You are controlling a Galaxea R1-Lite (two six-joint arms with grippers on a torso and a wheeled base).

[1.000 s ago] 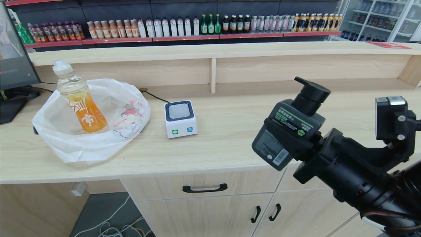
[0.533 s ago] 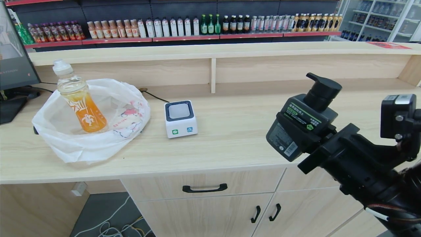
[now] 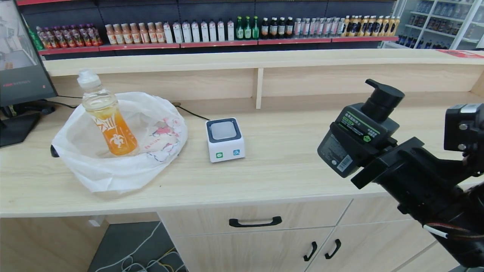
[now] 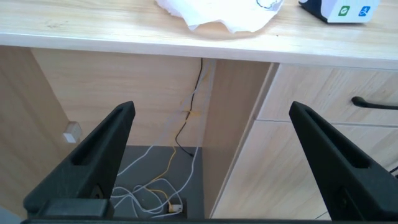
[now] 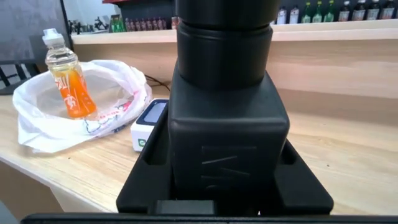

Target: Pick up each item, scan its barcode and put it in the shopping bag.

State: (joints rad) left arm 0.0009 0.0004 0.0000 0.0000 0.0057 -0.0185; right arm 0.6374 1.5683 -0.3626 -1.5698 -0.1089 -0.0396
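- right end effector clenched on the dark grey square pump bottle with a black pump head. Bottle is in the air over the right end of the pale wooden bench, well apart from the scanner.
- bottle is tilted, pump pointing up and away. White barcode label sits on the low face turned toward the head camera. My read: held like this so the code can be swung over the scanner window. It isn't facing the window yet.
- white cube scanner, grey window up, stands mid-bench between the held bottle and the bag. Layout suits scan first, then drop.
- white plastic shopping bag lies spread open at the left of the bench. Clear plastic bottle of orange drink, white cap, stands in it, leaning. Reads as one item bagged.
- left end effector released, fingers wide, nothing between them. It sits in front of the bench edge, facing the cupboard front.
- hidden: far finger of the right end effector is behind the bottle.
- bag folds hide whether anything else is inside.
- dark monitor is cut off at the left edge.
- label print is too small to make out.
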